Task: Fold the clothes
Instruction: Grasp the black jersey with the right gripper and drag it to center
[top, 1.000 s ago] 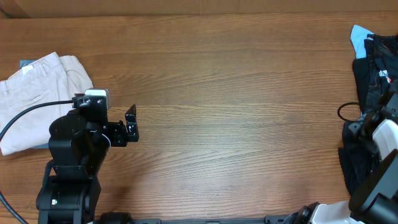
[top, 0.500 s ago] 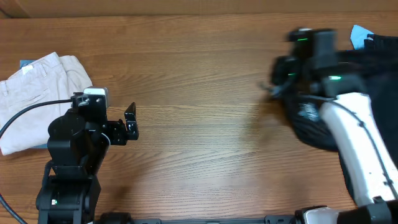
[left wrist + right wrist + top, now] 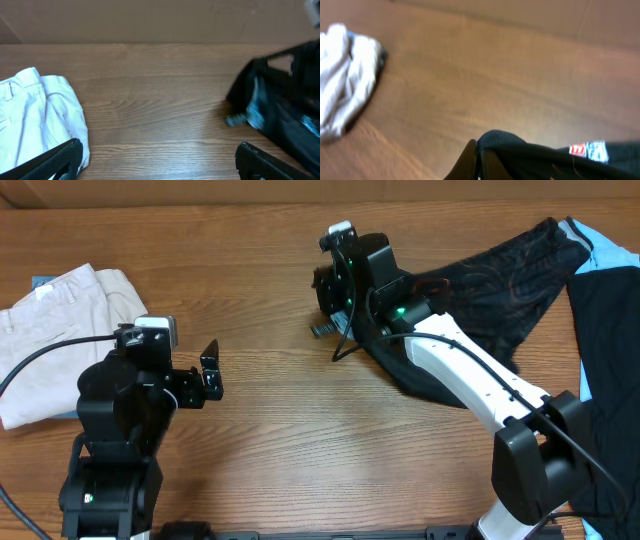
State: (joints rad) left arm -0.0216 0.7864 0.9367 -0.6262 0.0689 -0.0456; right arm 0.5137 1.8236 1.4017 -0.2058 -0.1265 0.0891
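The clothes, a thin black garment (image 3: 500, 280) with fine orange contour lines, stretch from the table's right side toward the middle. My right gripper (image 3: 325, 288) is shut on the garment's leading edge and holds it near the table's centre back. In the right wrist view the closed fingers (image 3: 479, 161) pinch a black fold (image 3: 540, 160) that carries a small red-and-blue tag. The garment also shows at the right of the left wrist view (image 3: 285, 110), with light-blue marks. My left gripper (image 3: 210, 375) is open and empty over bare wood (image 3: 159, 149), well left of the garment.
Folded beige trousers (image 3: 60, 340) lie at the table's left edge, just beside my left gripper's finger (image 3: 35, 115). More dark cloth (image 3: 610, 380) with a light-blue piece (image 3: 580, 240) lies at the right edge. A cardboard wall runs along the back.
My right arm has swung from the right edge to the centre back, dragging the black garment leftward and spreading it across the table. The left arm has not moved.
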